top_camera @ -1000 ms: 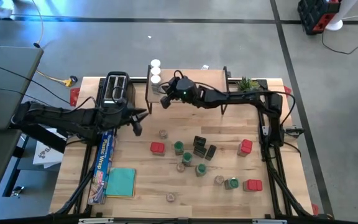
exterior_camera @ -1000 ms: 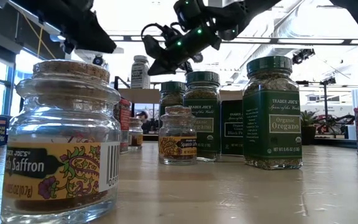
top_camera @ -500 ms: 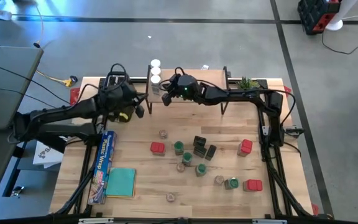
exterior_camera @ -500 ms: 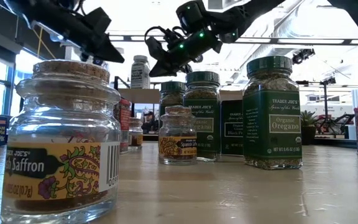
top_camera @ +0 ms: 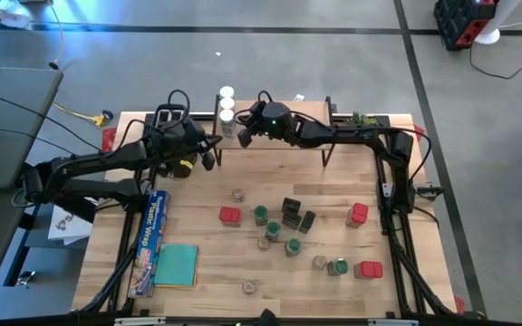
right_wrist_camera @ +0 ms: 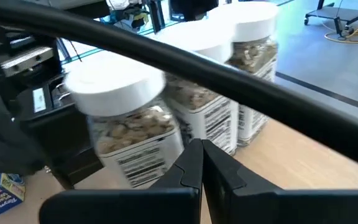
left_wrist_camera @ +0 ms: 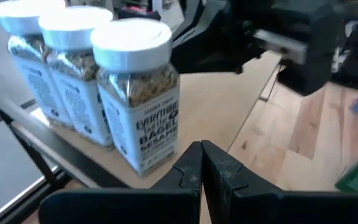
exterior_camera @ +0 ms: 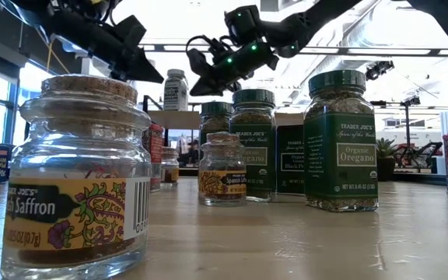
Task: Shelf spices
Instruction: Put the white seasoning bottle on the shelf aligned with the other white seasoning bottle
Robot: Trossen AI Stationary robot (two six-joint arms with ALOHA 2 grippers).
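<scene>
Already three seasoning-filled white-lidded jars (left_wrist_camera: 138, 93) on shelf (left_wrist_camera: 229, 106)

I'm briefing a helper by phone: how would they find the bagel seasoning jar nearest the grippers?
Find the wooden shelf at the table's far edge, beside the black toaster. Three white-lidded jars line its toaster-side end. It is the front jar, closest to the table's middle, labelled Everything but the Bagel.
</scene>
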